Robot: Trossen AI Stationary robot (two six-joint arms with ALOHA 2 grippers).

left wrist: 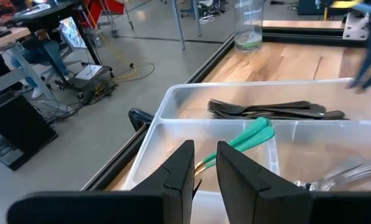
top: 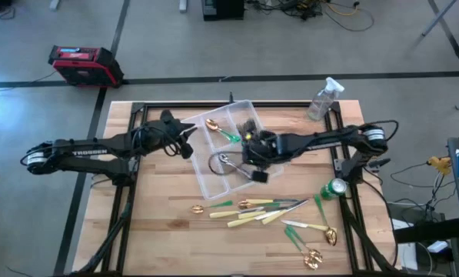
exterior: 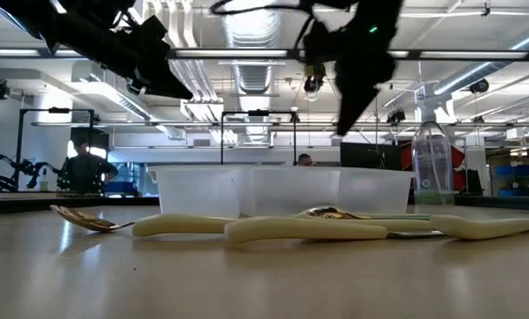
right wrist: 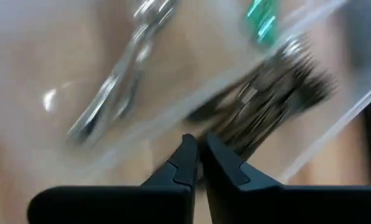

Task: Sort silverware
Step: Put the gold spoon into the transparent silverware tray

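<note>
Your loose silverware (top: 264, 211) lies along the tabletop's near edge, long axes mostly parallel to it, nearer the clenched, empty right gripper (top: 254, 148) over the tray (top: 227, 146); left gripper (top: 184, 143), slightly parted, empty, waits beside the tray

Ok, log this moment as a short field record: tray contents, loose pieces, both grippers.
tray: clear divided tray, set at an angle on the table
tray contents: dark forks in one compartment; green-handled piece in the next; silver spoons in another
loose on table: cream-handled knives, gold spoons and green-handled pieces, near the front edge
left gripper: at the tray's edge, fingers slightly apart, nothing between them
right gripper: above the tray, shut, nothing visibly held
other items: spray bottle, green can
</note>
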